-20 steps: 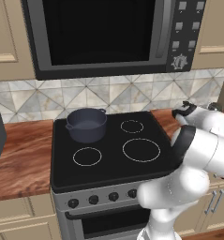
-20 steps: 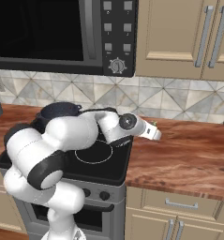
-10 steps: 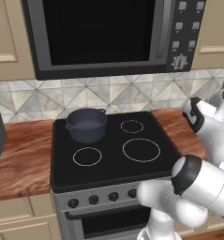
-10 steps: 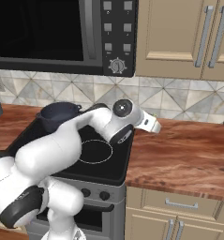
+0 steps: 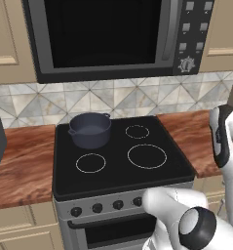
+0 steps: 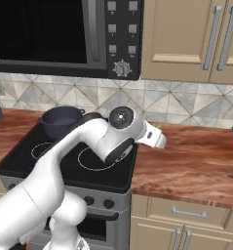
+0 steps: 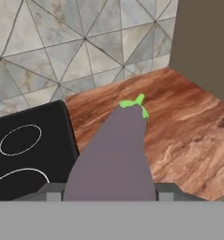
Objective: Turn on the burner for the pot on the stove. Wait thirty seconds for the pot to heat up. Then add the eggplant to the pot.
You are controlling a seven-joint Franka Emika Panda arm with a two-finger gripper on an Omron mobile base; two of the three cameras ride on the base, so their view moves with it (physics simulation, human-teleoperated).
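Between the two dark fingertips of the tool point(image 7: 108, 190), in the hand view, sits the eggplant point(image 7: 112, 154), a grey-purple teardrop with a small green cap at its far end. The tool is closed on its broad end, and the fruit stands out away from the camera over the wooden bench point(image 7: 183, 126). Below and to the left in that view lies the right edge of the stove point(image 7: 29, 145), black glass marked with white rings, and behind it runs the tiled wall point(image 7: 76, 42) of grey triangles.

From the right base view, the white arm point(image 6: 96, 141) reaches across the stove's right side, and its hand ends above the bench just right of the cooktop, in front of the tiles. A trace of green shows at the hand's far tip there.

The pot point(image 5: 89, 129) stands well apart from the eggplant, on the stove's back left ring, dark blue-grey with two small side handles. A row of black knobs point(image 5: 107, 206) lines the stove's grey front. The microwave point(image 5: 113, 36) hangs above the cooktop, and beige cabinets point(image 6: 186, 39) are to its right.
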